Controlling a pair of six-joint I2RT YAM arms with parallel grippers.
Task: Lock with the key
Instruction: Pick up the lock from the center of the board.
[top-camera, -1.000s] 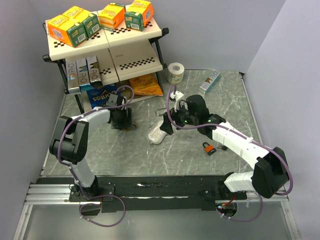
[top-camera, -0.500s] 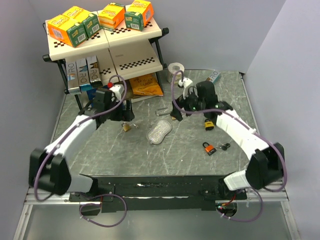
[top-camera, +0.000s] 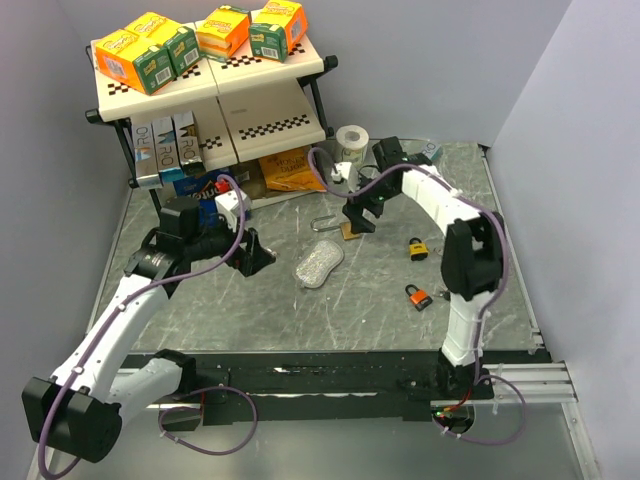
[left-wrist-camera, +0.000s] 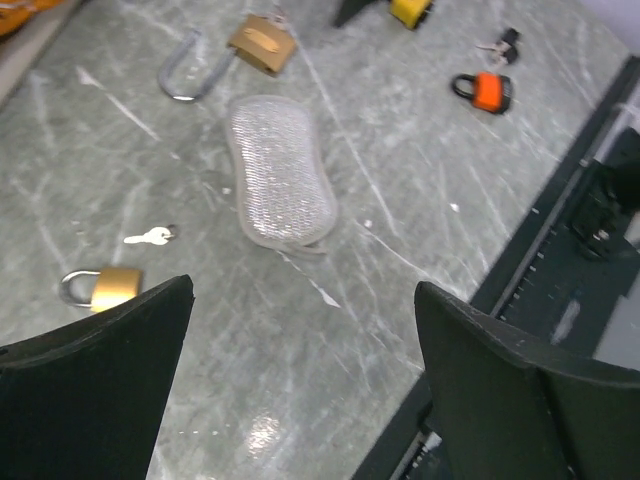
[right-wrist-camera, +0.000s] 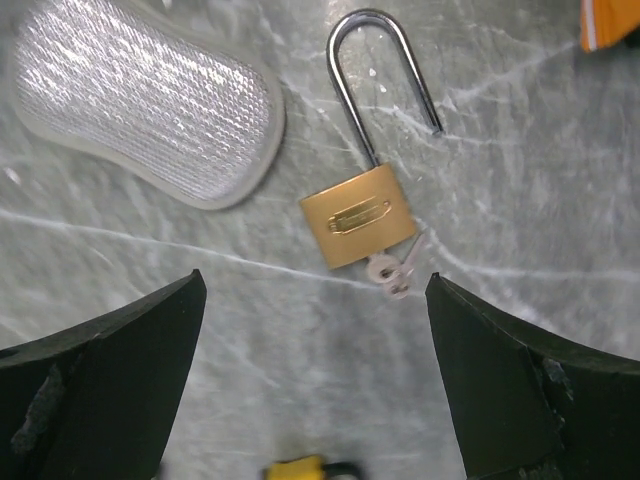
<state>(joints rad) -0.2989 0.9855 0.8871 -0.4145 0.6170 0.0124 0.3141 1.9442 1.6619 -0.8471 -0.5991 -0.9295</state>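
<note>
A brass padlock (right-wrist-camera: 360, 215) with a long open shackle (right-wrist-camera: 380, 90) lies on the grey table, with a key ring (right-wrist-camera: 395, 268) at its bottom end. My right gripper (right-wrist-camera: 315, 290) is open and empty just above it; the top view shows that gripper (top-camera: 357, 218) over the padlock (top-camera: 349, 233). My left gripper (left-wrist-camera: 303, 300) is open and empty above bare table, seen in the top view (top-camera: 257, 256). A small shut brass padlock (left-wrist-camera: 100, 288) and a loose key (left-wrist-camera: 150, 237) lie just ahead of its left finger.
A silver mesh sponge (top-camera: 318, 263) lies between the grippers. A yellow padlock (top-camera: 415, 248) and an orange padlock (top-camera: 418, 296) with keys lie to the right. A shelf rack (top-camera: 215, 80) with boxes, chip bags and a tape roll (top-camera: 351, 143) stands at the back.
My right gripper has swung from beside the sponge toward the back and now hovers over the long-shackle padlock. My left arm has drawn back and lifted, leaving the small brass padlock on the table.
</note>
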